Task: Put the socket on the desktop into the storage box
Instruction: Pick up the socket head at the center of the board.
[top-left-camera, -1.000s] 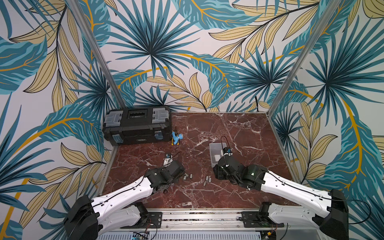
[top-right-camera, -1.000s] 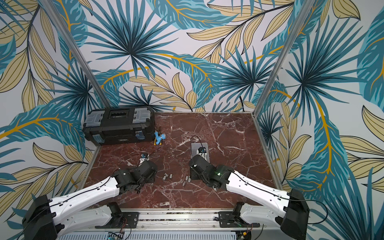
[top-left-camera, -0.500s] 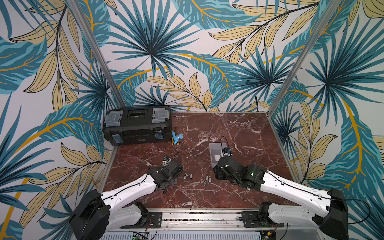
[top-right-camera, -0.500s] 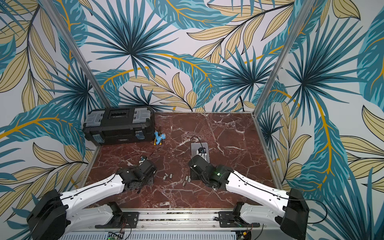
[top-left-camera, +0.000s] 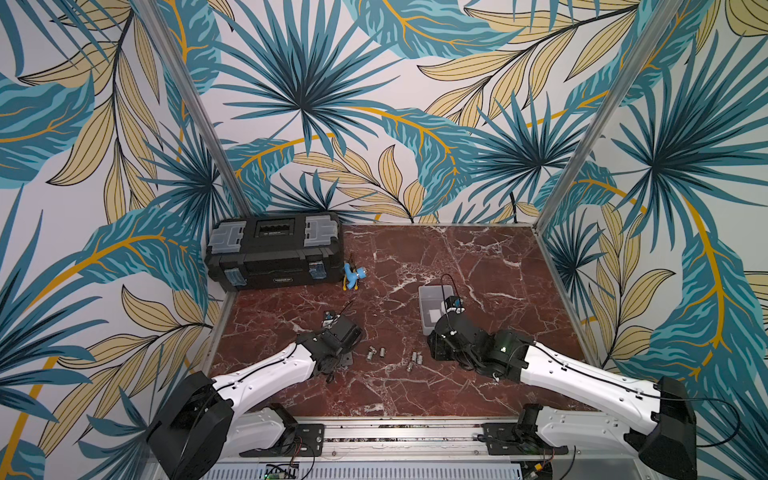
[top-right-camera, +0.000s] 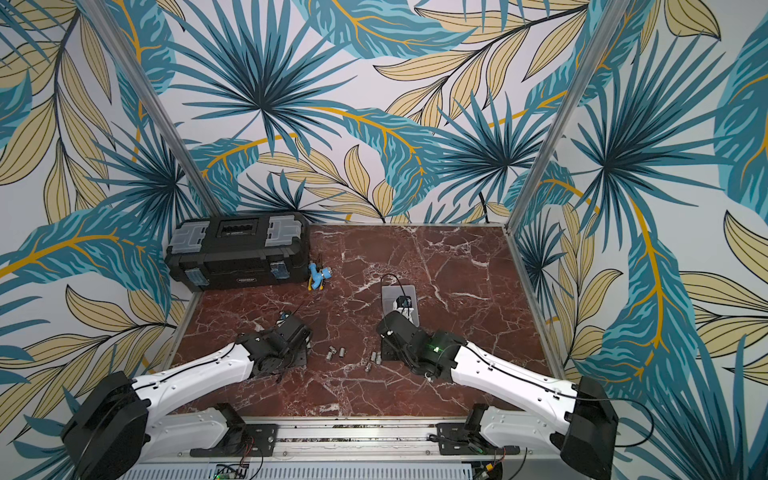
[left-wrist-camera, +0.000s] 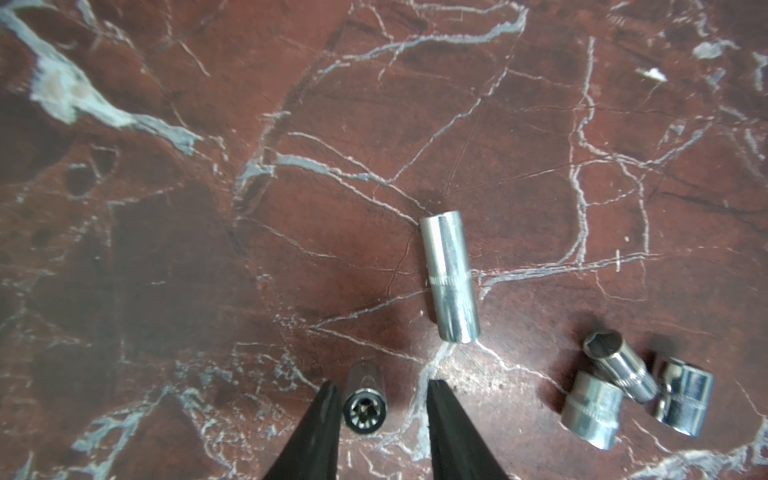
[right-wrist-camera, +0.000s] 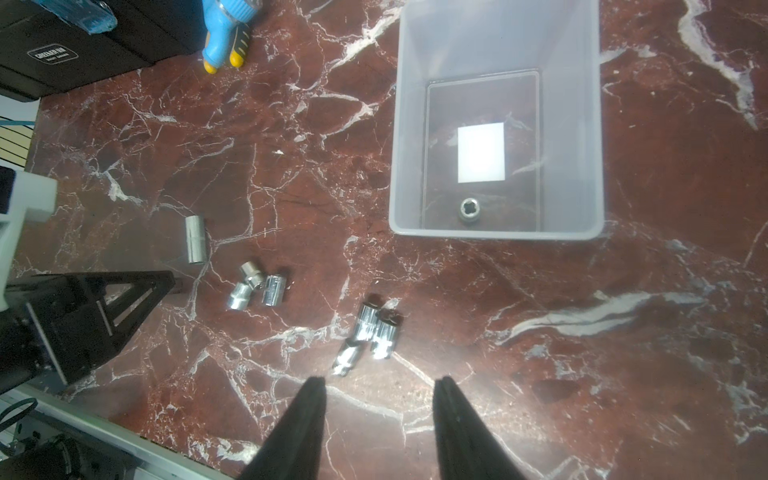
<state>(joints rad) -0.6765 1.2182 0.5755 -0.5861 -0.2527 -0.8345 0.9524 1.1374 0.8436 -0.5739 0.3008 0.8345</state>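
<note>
Sockets (right-wrist-camera: 274, 290) lie loose toward 6 o'clock on the desktop (top-left-camera: 478, 266), a dark red-brown marble-patterned slab with white veins. Wallpaper (top-left-camera: 303, 104) of teal palm fronds and tan leaves closes it in on three sides. Aluminium posts (top-left-camera: 195, 124) stand at the far corners and an aluminium rail (top-left-camera: 399, 432) runs along the near edge.

At 10 o'clock a black toolbox (top-left-camera: 274, 253) with grey lid compartments stands against the left wall. A blue toy figure (top-left-camera: 353, 276) stands just beside its right end.

The left gripper (left-wrist-camera: 380, 386) is low over the marble at 7 o'clock, its fingers (left-wrist-camera: 320, 419) parted around a small star-bored socket (left-wrist-camera: 365, 409). One finger sits right against the socket's side, though I cannot tell if it touches; the other stands clear. Past the fingertips a long socket (left-wrist-camera: 449, 276) lies on its side. Near it is a cluster of three short sockets (left-wrist-camera: 636, 386), touching one another.

A second cluster of three (right-wrist-camera: 370, 336) lies around 5 o'clock, just ahead of the right gripper (right-wrist-camera: 380, 384), whose fingers are spread with nothing between them.

At 2 o'clock from the centre stands the storage box (right-wrist-camera: 409, 124), translucent pale grey and lidless. It holds one upright socket (right-wrist-camera: 469, 210) close to the wall nearest the right gripper, apart from a white label (right-wrist-camera: 481, 153) on its bottom.
</note>
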